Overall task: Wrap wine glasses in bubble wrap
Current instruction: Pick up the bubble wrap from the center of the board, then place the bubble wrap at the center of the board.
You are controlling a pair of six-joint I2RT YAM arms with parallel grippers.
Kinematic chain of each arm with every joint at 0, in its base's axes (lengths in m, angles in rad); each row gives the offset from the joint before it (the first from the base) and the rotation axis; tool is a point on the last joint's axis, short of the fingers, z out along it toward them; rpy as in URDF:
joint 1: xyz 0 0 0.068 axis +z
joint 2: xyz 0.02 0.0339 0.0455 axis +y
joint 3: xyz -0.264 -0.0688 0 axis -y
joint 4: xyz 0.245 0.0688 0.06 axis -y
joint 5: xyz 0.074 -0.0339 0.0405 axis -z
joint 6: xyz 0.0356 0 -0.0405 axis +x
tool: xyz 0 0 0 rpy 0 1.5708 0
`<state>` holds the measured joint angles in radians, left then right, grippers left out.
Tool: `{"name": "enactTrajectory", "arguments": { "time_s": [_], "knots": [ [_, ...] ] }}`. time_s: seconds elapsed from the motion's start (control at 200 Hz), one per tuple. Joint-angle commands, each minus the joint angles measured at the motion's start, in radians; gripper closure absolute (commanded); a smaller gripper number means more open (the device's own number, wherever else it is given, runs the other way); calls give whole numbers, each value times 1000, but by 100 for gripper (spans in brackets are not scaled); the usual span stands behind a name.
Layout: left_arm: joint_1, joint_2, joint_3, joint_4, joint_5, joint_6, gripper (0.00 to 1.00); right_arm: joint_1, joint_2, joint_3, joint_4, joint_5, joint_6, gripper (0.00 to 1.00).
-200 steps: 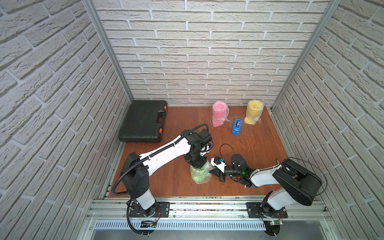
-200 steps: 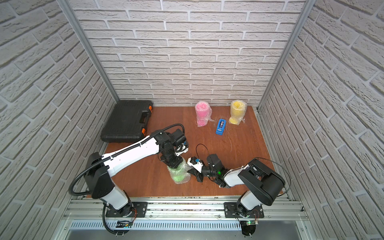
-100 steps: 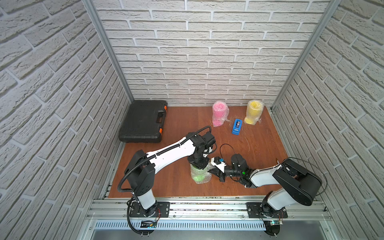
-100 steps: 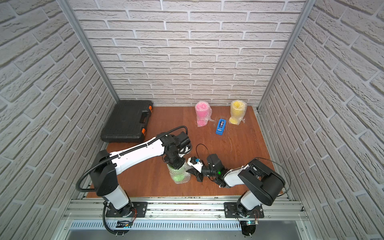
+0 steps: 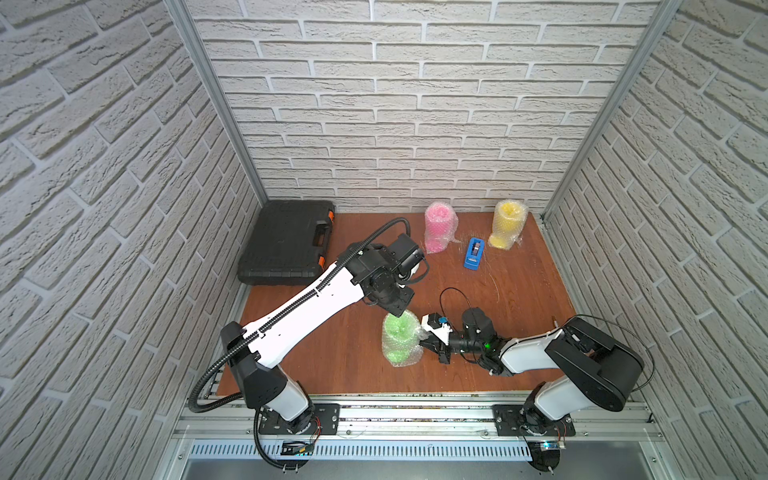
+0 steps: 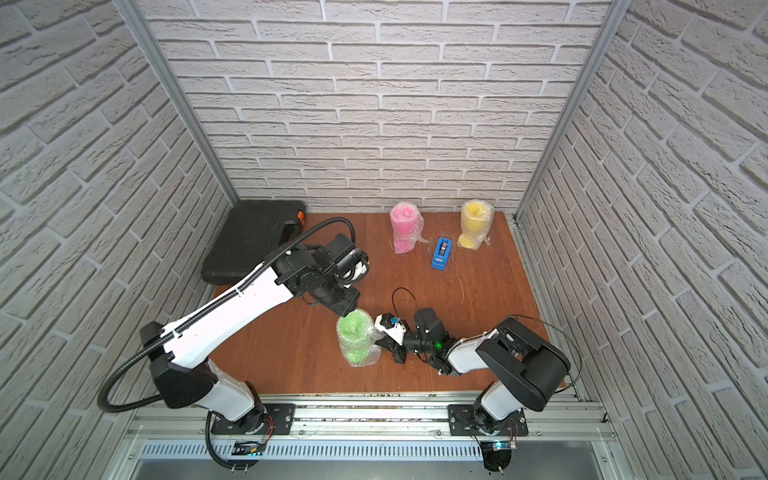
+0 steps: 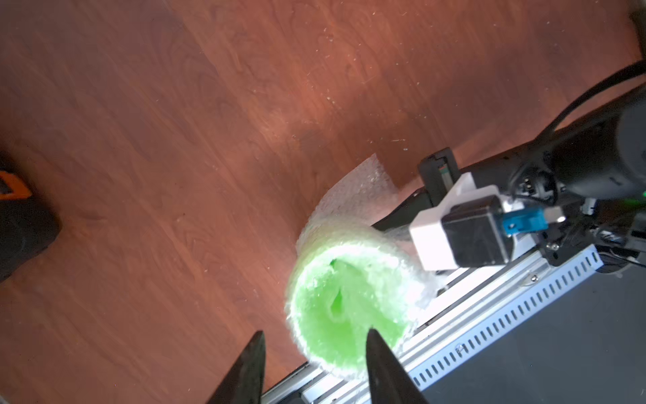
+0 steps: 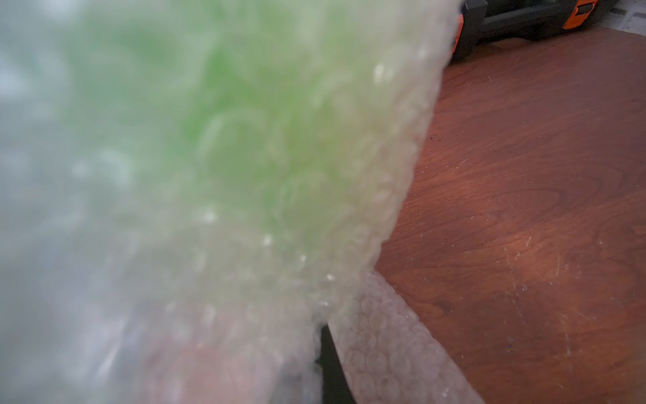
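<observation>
The green goblet (image 5: 399, 329) stands upright near the front middle of the table (image 5: 332, 365), sleeved in bubble wrap (image 5: 402, 358) that is open at the top. The left gripper (image 7: 314, 332) hangs just over that mouth, jaws apart and holding nothing. The right gripper (image 5: 427, 343) reaches in low from the side, pinched together on the wrap. At the back stand the wrapped pink goblet (image 5: 438, 226) and yellow goblet (image 5: 506, 224) — the black tool case (image 5: 286, 243) lies closed.

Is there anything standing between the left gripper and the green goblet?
Nothing visible. The left gripper hangs open just above the green goblet in its bubble wrap; the right gripper pinches that wrap at the side.
</observation>
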<state>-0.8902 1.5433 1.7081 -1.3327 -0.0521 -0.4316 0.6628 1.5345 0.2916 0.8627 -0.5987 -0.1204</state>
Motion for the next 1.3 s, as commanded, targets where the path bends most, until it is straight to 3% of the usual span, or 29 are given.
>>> {"name": "enactTrajectory", "arguments": {
  "time_s": [0.0, 0.25, 0.325, 0.51, 0.605, 0.69, 0.835, 0.935, 1.14, 1.3],
  "knots": [
    [36, -15, -46, -77, -23, -53, 51, -3, 1, 3, 10, 0, -6, 97],
    [60, -11, -242, 89, 109, -62, 53, -3, 2, 6, 4, -4, -7, 97],
    [64, 10, -274, 122, 126, -58, 61, -2, -3, 6, 0, -3, -9, 97],
    [87, 35, -291, 143, 116, -46, 91, -3, -51, 3, -40, 21, -9, 97],
    [117, 28, -270, 123, 94, -30, 98, -3, -127, -3, -111, 46, -14, 83],
    [160, 23, -248, 107, 79, -4, 100, -3, -232, -17, -193, 87, -16, 63],
    [263, 47, -171, 87, 68, 67, 100, -3, -445, -12, -406, 193, 4, 39],
    [342, 99, -91, 97, 81, 124, 100, -3, -572, 2, -527, 258, 33, 30],
    [484, 289, 151, 119, 110, 224, 100, -3, -719, 50, -718, 349, 31, 28],
    [519, 458, 362, 132, 127, 282, 100, -3, -758, 81, -800, 371, 12, 28]
  ]
}}
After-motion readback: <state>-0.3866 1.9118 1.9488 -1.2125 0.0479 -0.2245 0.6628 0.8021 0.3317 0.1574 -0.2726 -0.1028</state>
